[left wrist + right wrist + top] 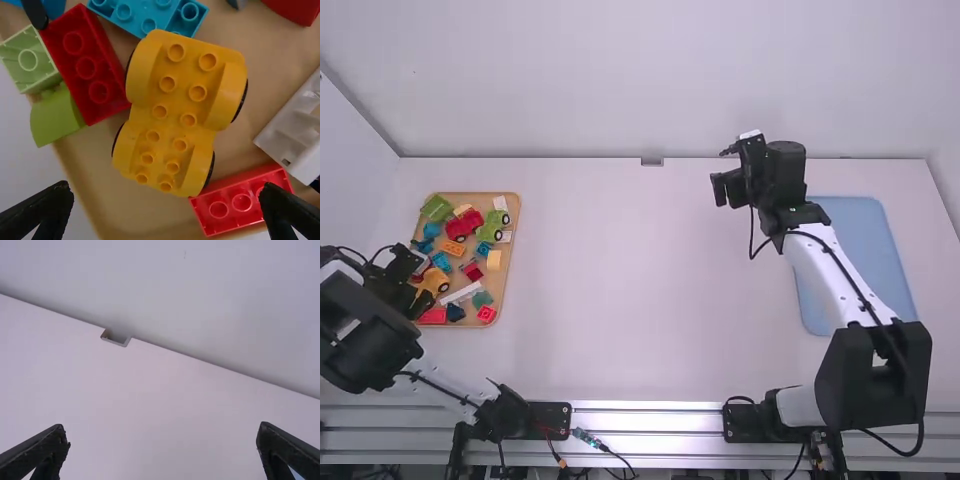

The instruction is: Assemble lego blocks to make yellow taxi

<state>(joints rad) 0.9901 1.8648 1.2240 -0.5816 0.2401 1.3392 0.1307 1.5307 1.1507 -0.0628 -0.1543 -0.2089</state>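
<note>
Poised with left gripper (166,190) spread over yellow base (167,112) in tray (476,199), apparently at the fetching step. Next, probably lower and pinch, clear of red bricks (102,70) (close alongside), then lift. Farther off, hanging over table (650,290) with right gripper (162,429) spread, empty.

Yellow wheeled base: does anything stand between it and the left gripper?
Nothing visible stands between the left gripper and the yellow wheeled base. However, two red bricks lie close beside it, on opposite sides, and might hinder the fingers.
</note>
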